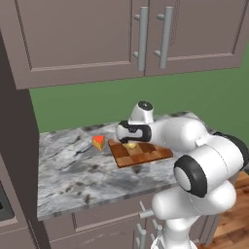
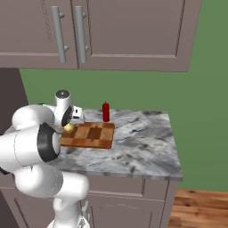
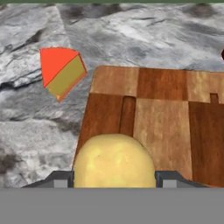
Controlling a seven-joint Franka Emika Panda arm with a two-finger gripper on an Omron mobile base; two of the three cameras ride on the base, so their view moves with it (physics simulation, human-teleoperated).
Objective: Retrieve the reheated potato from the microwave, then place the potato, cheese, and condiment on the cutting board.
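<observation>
Bare surface (image 2: 142,147) lies open right of the cutting board (image 2: 91,137); the condiment (image 2: 105,111) stands behind it, the cheese (image 1: 98,141) just left.

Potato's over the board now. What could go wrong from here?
1. The potato sits between the fingertips near the cutting board edge; being round, it may roll off onto the counter once released.
2. The cheese lies close beside that edge; a rolling potato could knock it.
3. The condiment stands upright behind the board; a wide arm swing might tip it.

We find no readable text, labels, brands or numbers anywhere; the cupboards, the counter and the board all carry none.
</observation>
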